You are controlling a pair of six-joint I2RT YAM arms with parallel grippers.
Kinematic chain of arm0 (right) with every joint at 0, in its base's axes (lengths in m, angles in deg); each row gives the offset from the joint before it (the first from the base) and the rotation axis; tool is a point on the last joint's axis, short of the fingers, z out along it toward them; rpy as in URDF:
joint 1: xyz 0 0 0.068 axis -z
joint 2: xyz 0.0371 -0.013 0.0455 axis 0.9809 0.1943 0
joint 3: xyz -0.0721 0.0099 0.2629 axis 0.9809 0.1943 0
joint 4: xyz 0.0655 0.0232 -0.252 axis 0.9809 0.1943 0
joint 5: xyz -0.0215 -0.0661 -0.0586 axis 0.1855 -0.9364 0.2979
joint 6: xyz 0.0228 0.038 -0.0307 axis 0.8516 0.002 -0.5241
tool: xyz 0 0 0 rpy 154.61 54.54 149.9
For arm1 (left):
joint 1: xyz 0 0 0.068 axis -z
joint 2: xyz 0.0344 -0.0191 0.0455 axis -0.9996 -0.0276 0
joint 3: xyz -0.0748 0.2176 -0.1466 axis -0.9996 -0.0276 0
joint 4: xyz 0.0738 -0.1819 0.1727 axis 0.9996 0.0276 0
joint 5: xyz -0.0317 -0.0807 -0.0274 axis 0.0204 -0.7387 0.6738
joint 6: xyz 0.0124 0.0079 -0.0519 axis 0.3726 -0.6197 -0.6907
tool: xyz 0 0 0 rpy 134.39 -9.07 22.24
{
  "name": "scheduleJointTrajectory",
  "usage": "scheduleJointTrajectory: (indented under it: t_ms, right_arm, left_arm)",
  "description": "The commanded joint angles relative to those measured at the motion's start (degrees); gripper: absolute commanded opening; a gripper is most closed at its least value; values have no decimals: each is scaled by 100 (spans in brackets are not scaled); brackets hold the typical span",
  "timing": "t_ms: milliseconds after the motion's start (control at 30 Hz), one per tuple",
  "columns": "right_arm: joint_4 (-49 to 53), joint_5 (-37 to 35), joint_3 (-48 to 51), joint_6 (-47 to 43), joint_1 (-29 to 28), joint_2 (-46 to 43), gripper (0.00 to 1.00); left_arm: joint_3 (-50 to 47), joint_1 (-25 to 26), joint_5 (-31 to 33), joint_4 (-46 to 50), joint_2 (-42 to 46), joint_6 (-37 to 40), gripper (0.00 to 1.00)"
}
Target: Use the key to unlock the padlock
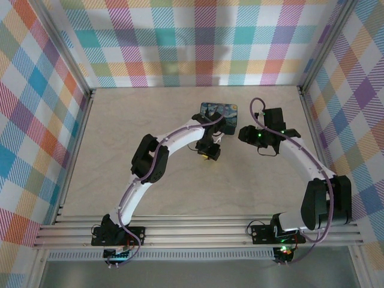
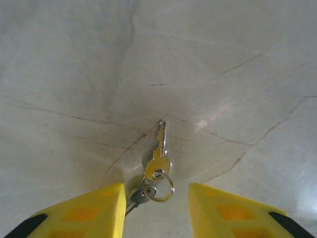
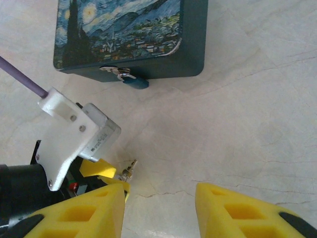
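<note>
A brass key [image 2: 160, 152] lies flat on the pale table, joined by a small ring [image 2: 162, 188] to a darker second key [image 2: 136, 197]. My left gripper [image 2: 156, 188] stands open low over them, the ring between its yellow fingers and the darker key against the left one. The tiny dark blue padlock [image 3: 134, 82] hangs at the clasp on the front of the starry-night tin [image 3: 129, 34]. My right gripper [image 3: 159, 189] is open and holds nothing, well short of the tin, with the left gripper [image 3: 101, 171] and the key tip [image 3: 130, 167] beside it.
From above, the tin [image 1: 219, 114] sits mid-table toward the back, the left gripper [image 1: 210, 154] just in front of it and the right gripper [image 1: 245, 133] to its right. Checkered walls enclose the table on three sides.
</note>
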Motion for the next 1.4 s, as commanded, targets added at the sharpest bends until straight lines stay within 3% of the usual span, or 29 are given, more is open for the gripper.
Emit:
scheduleJointTrajectory:
  t_ms: [0,100,667,1167,1367]
  right_arm:
    - [-31,118,-187,13,46,124,43]
    - [-68,172,-192,22,55,180,43]
    - [-284,412,-85,158,204,305,42]
    - [-887,1396,116,778,475,589,38]
    - [-1565,2340,160,1041,697,611,37]
  left_arm:
    - [66,76,135,293,-176,152,38]
    - [17,69,170,282,-212,174,36]
    - [-778,-202,-526,-628,186,3,0]
    - [-1707,-479,-1139,-1547,1260,1,0]
    - [-1539,-477,-1658,-1488,1633,784,0]
